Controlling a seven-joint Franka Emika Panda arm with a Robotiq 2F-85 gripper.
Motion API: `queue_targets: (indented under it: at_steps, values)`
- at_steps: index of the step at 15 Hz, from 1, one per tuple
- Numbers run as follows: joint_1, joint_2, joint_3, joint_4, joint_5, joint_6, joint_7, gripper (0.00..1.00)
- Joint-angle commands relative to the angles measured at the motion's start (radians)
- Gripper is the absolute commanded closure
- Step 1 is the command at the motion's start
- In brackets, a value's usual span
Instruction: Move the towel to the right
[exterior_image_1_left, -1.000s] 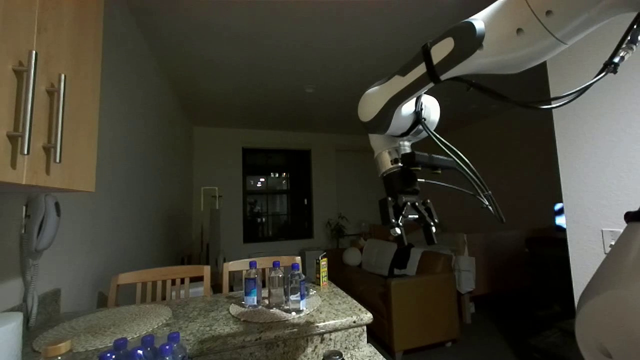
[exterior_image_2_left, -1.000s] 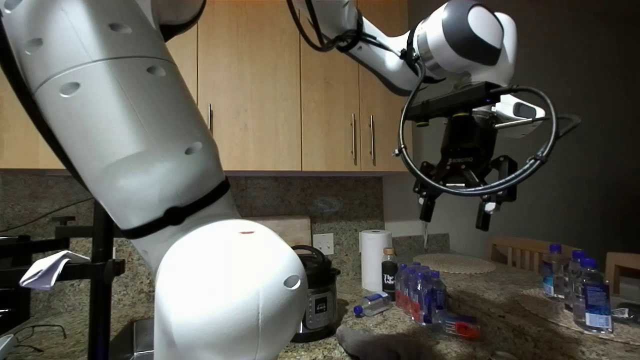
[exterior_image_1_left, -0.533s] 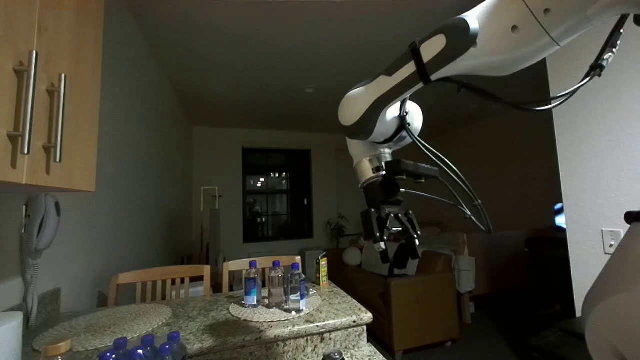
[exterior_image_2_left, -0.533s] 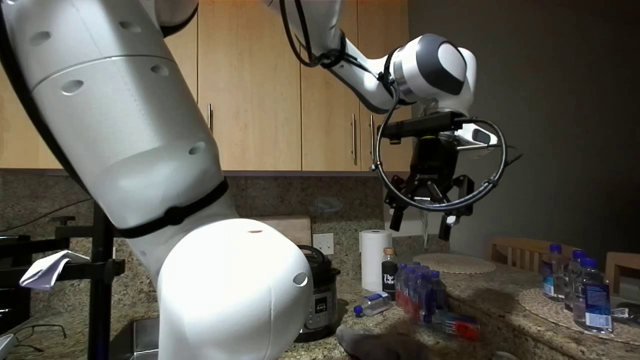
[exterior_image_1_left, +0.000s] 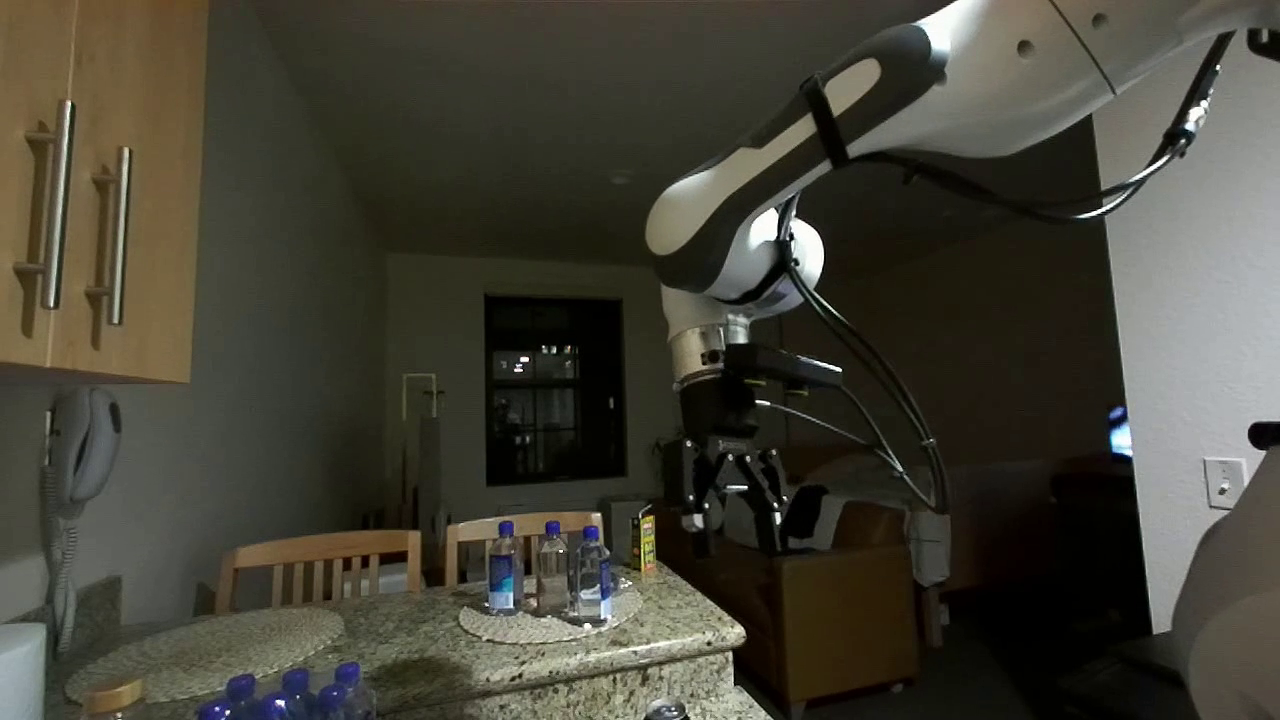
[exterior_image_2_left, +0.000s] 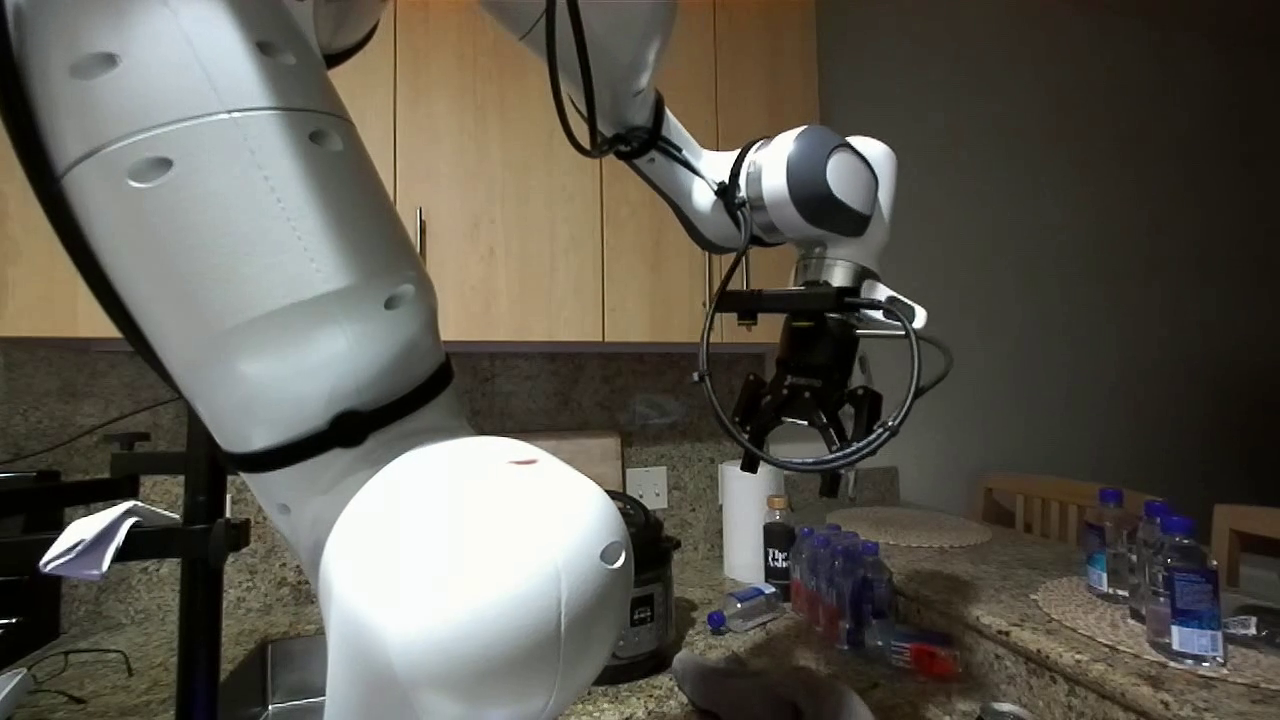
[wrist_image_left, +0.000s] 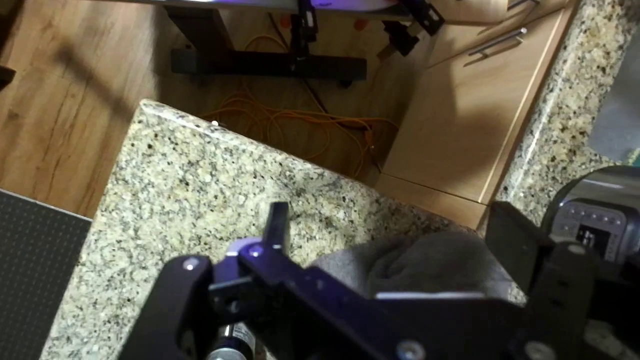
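"How many grippers do you see?"

"One gripper (exterior_image_2_left: 790, 474). It has two fingers (wrist_image_left: 278, 227), and they are spread wide apart with just air between them."

"So where's the towel?"

"There's one gray towel (wrist_image_left: 425, 265), all bunched up on the speckly counter (wrist_image_left: 200, 175). It's close to the edge, near the one cooker (exterior_image_2_left: 650, 605). The gripper is higher up, well apart from it."

"Can you count the bottles?"

"Three clear bottles (exterior_image_1_left: 552, 585) with blue caps (exterior_image_1_left: 552, 527) stand together on a round mat (exterior_image_1_left: 490, 628). One dark bottle (exterior_image_2_left: 778, 555) with a brown cap (exterior_image_2_left: 777, 501) stands just beside one paper roll (exterior_image_2_left: 745, 520). One blue-cap bottle (exterior_image_2_left: 750, 608) lies on its side near the cooker."

"And that bunch of bottles (exterior_image_2_left: 845, 595) squeezed together?"

"At least six blue caps show. Some hide behind others, so I can't tell how many bottles in all."

"How many mats, then?"

"Two. The other mat (exterior_image_1_left: 205, 650) is nearer the one phone (exterior_image_1_left: 85, 445) on the wall (exterior_image_1_left: 290, 400), in an exterior view."

"Anything else?"

"Two wooden chairs (exterior_image_1_left: 320, 548) and one window (exterior_image_1_left: 553, 390) far back."
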Motion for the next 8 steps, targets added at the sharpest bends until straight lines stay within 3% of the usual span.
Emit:
queue_targets:
  at_steps: [1,8]
  values:
    - [0.019,-0.063,0.039,-0.085,0.075,0.151,0.075,0.00]
    - [0.051,-0.107,0.165,-0.255,0.026,0.512,0.214,0.00]
